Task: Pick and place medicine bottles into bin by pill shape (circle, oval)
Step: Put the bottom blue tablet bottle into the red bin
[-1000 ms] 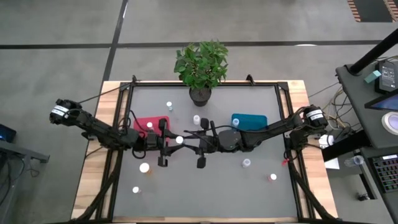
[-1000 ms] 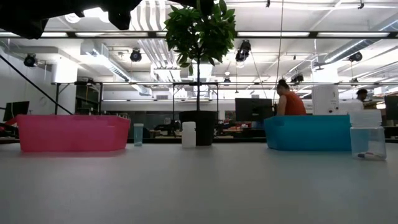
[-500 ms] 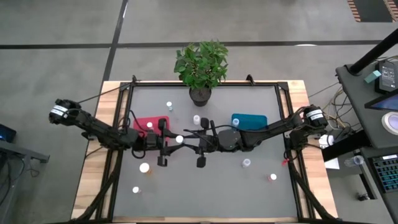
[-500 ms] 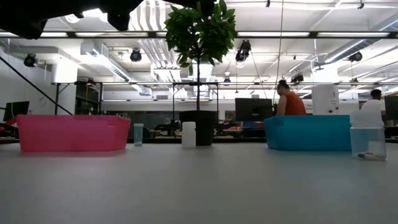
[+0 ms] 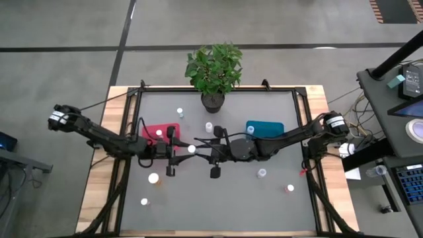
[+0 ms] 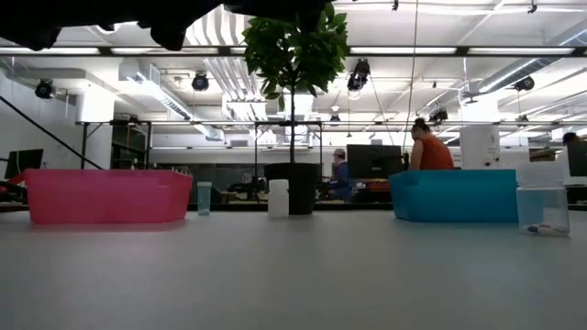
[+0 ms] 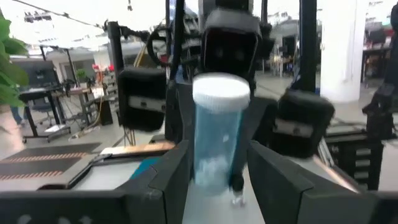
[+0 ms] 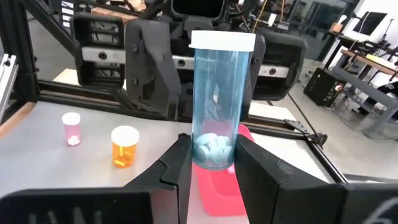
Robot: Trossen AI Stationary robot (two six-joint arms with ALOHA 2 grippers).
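Observation:
A clear blue-tinted medicine bottle (image 8: 216,93) with a white cap stands upright in the air over the table's middle, white round pills at its bottom. In the high view the bottle (image 5: 192,149) shows between the two grippers. My right gripper (image 8: 214,163) comes from the table's right and is shut on it. Facing it from the left, my left gripper (image 7: 217,180) is open; its fingers flank the bottle's lower part with narrow gaps. The red bin (image 5: 157,132) and the teal bin (image 5: 264,127) sit behind the grippers. My right gripper pinches the bottle's lower end (image 8: 214,152), where the pills lie, between its two fingers. The fingers reach in level from the table's right. The bottle stands upright above them, cap up, lifted clear of the table.
Loose bottles stand on the table at the far side (image 5: 179,112) (image 5: 209,126), near left (image 5: 153,178) (image 5: 144,201) and near right (image 5: 262,173) (image 5: 289,188). One lies in the red bin (image 5: 158,133). A potted plant (image 5: 213,100) stands at the far edge.
My left gripper has tipped upward a little while staying around the bottle. The bottle and my right gripper have kept their place.

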